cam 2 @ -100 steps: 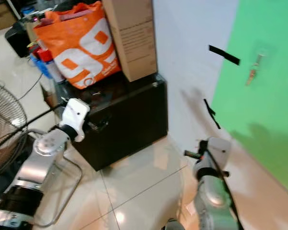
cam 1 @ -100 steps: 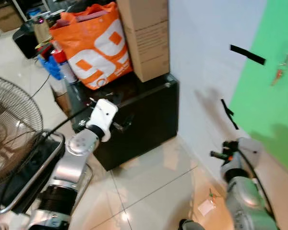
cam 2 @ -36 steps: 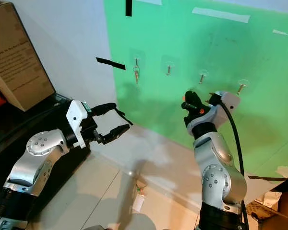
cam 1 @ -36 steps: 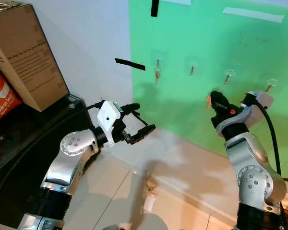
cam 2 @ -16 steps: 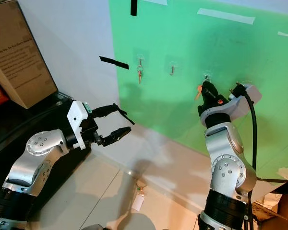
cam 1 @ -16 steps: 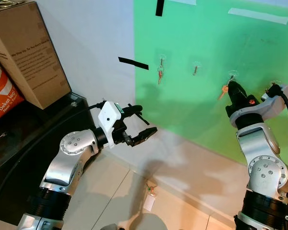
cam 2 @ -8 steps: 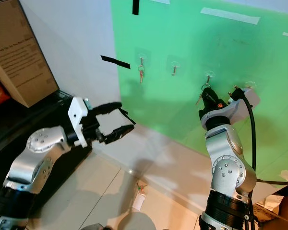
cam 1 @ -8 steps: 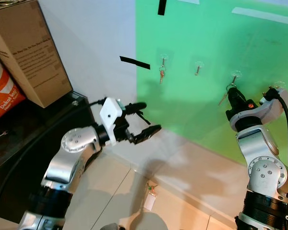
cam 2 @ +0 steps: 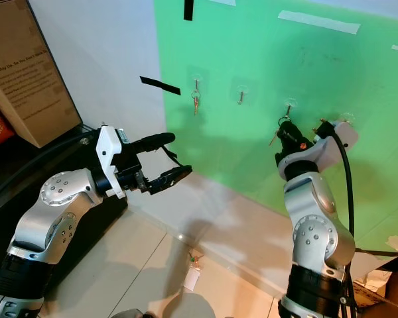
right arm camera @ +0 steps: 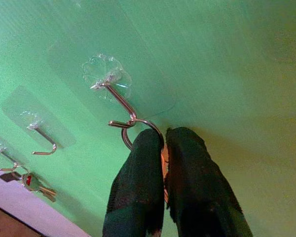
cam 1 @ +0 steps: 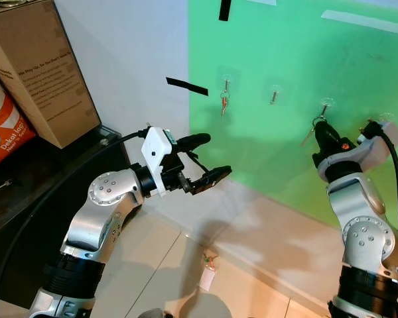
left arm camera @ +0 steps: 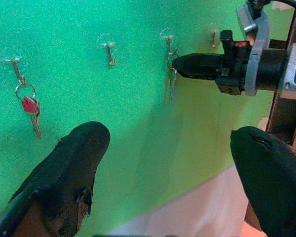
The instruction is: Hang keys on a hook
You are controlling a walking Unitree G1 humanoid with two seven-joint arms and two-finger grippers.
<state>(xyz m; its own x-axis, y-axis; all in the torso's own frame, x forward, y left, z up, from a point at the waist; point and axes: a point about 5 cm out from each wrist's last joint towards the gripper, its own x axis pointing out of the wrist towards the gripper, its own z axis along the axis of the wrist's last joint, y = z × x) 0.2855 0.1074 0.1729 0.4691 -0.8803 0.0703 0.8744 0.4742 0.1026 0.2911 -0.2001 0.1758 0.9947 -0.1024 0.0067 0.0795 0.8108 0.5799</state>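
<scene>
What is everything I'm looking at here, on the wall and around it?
Green panel: one, on the white wall.
Hooks: four, clear-backed metal, in a row on the panel.
Red-tagged keys: one set, hanging from the leftmost hook.
Key ring: one, silver, looped on the third hook.
Black tape strips: three, two at the panel's left edge and one at its top.
Cardboard box: one, brown, on a black cabinet.
Orange bag: one, beside the box.
Left gripper: open, raised, away from the hooks.
Right gripper: pinching the key ring.
</scene>
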